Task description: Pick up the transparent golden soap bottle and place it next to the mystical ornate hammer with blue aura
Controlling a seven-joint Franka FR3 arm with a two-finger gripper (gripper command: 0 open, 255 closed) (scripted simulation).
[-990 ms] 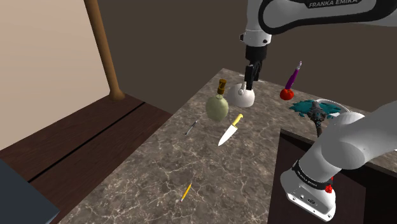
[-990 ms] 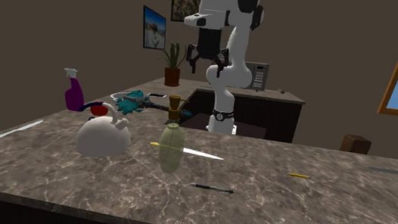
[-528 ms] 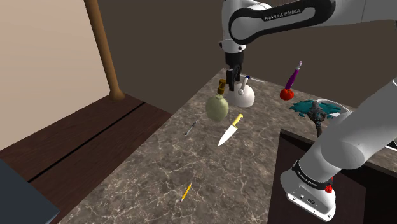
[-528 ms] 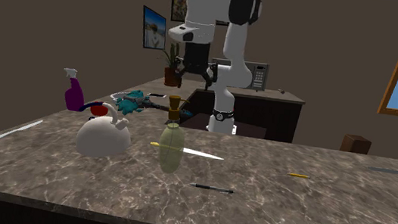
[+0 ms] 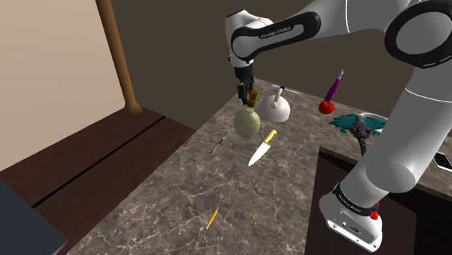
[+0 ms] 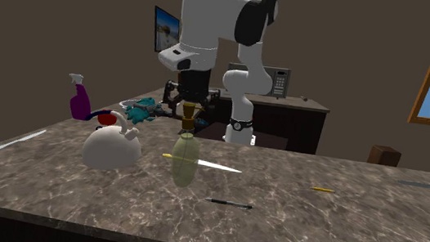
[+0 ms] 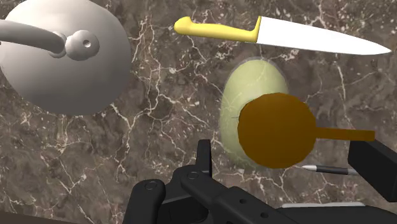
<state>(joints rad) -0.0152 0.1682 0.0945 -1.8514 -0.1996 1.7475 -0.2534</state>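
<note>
One all-black two-finger gripper (image 7: 286, 153), its fingers spread wide and clasping nothing, hangs directly over the brown pump cap of the pale yellow-green translucent soap bottle (image 7: 249, 89) (the cap sits between the fingers, not gripped). The bottle stands upright on the brown veined marble counter (image 5: 217, 195), between a white round kettle (image 5: 276, 109) and a yellow-handled kitchen knife (image 5: 260, 148). The dark ornate hammer in its teal-blue haze (image 5: 360, 129) lies well apart, toward the shoulder view's right.

Kettle (image 7: 83, 83) and knife (image 7: 280, 37) crowd the bottle (image 7: 248, 83) — open counter (image 5: 181, 195) beyond
</note>
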